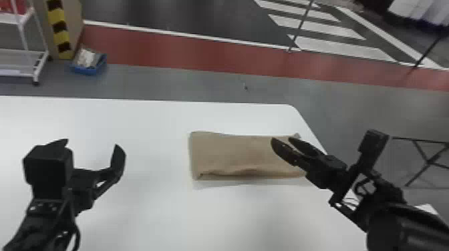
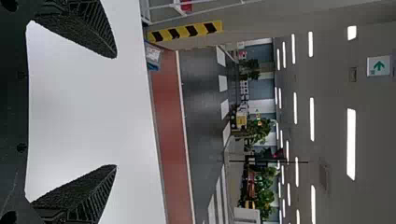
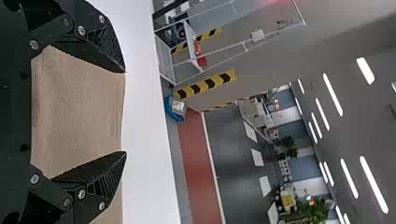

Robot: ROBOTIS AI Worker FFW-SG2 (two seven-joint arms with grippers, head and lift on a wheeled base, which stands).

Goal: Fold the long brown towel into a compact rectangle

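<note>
The brown towel (image 1: 234, 152) lies folded as a long flat rectangle on the right part of the white table, its near edge slightly wavy. My left gripper (image 1: 92, 150) is over the table well left of the towel, its fingers wide apart with nothing between them. In the left wrist view the same gripper (image 2: 116, 111) stands open above bare tabletop. My right gripper (image 1: 284, 143) is above the towel's right end. Seen from the right wrist, that gripper (image 3: 125, 112) is open, with the towel (image 3: 79, 109) below and behind its parted fingers, not gripped.
The white table (image 1: 150, 203) has its far edge and rounded far right corner beyond the towel. On the floor past it stand a blue bin (image 1: 88, 63) and a white wheeled rack (image 1: 41, 66) at the far left. Black metal legs (image 1: 426, 157) stand at the right.
</note>
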